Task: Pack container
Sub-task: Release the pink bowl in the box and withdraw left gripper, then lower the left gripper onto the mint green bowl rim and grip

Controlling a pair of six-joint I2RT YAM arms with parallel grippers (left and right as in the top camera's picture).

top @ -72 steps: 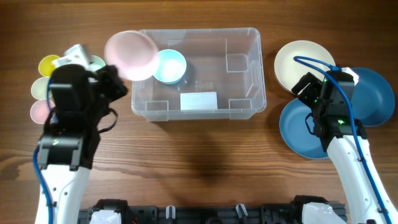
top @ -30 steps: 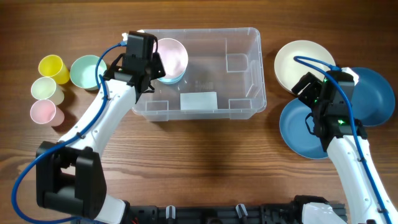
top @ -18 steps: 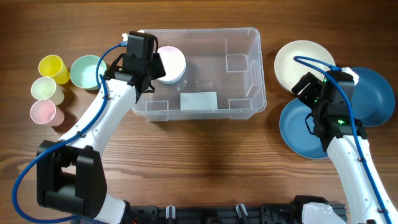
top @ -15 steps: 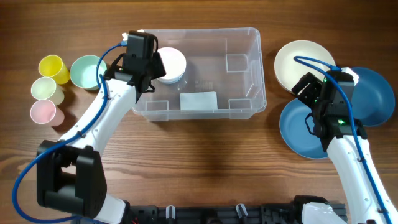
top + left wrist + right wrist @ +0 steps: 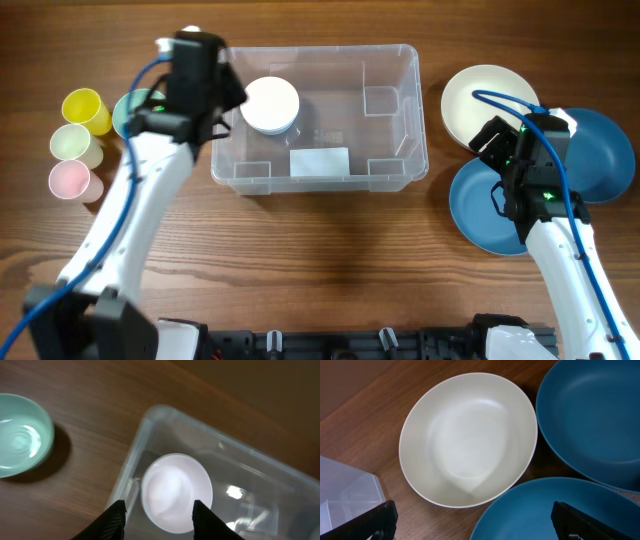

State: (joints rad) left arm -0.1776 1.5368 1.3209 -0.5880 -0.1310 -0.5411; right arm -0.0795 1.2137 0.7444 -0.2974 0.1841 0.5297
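The clear plastic container (image 5: 395, 150) stands at the table's middle back, with a white label (image 5: 319, 162) on its base. A pale pink bowl (image 5: 271, 104) lies in its left end and covers a light-blue bowl beneath it. The pink bowl also shows in the left wrist view (image 5: 176, 491). My left gripper (image 5: 222, 92) is open and empty, above the container's left wall (image 5: 131, 480), with its fingertips (image 5: 116, 519) apart from the bowl. My right gripper (image 5: 497, 150) is open and empty, low over a blue plate (image 5: 545, 510) beside a cream bowl (image 5: 467, 440).
A mint bowl (image 5: 128, 115) and yellow (image 5: 85, 108), pale green (image 5: 72, 143) and pink (image 5: 68, 178) cups stand left of the container. On the right are the cream bowl (image 5: 490, 103) and two blue plates (image 5: 595, 155) (image 5: 485, 215).
My left gripper let go of the pink bowl over the light-blue bowl in the container, then drew back up and to the left. The right arm has not moved.
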